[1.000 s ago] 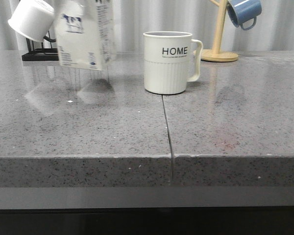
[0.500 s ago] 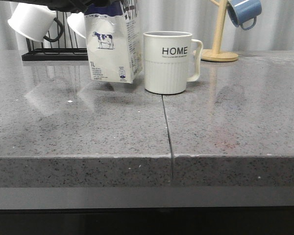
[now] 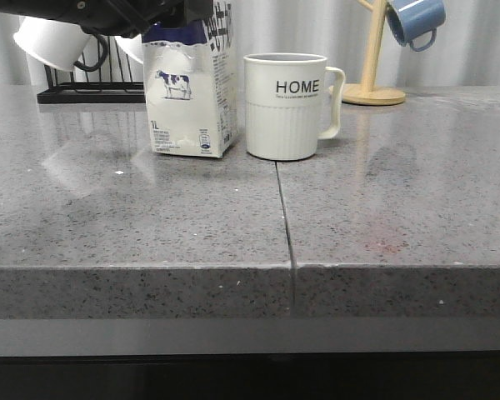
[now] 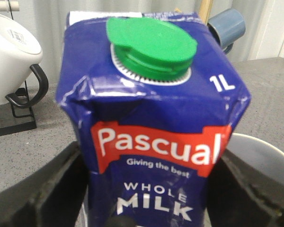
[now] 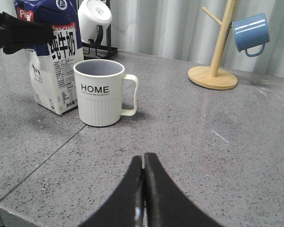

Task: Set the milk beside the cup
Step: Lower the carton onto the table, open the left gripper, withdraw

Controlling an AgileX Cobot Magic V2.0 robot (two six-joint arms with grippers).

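The milk [image 3: 190, 92], a white carton with a dark blue top and a cow picture, stands on the grey counter just left of the cup [image 3: 287, 106], a cream mug marked HOME. A narrow gap shows between them. My left gripper [image 3: 162, 17] is shut on the milk's blue top; its black fingers [image 4: 42, 189] press both sides of the carton [image 4: 151, 142] below the green cap. The right wrist view shows the milk [image 5: 52, 71] and the cup [image 5: 100, 92] side by side. My right gripper [image 5: 143, 163] is shut and empty, above the counter in front of the cup.
A black rack [image 3: 92, 87] with white mugs [image 3: 54, 42] stands behind the milk at the far left. A wooden mug tree [image 3: 372, 58] with a blue mug [image 3: 415, 20] stands at the back right. A seam [image 3: 285, 225] runs through the counter toward its front edge.
My left gripper has carried the milk to the right and down, from tilted in the air at the left to standing upright on the counter beside the cup.
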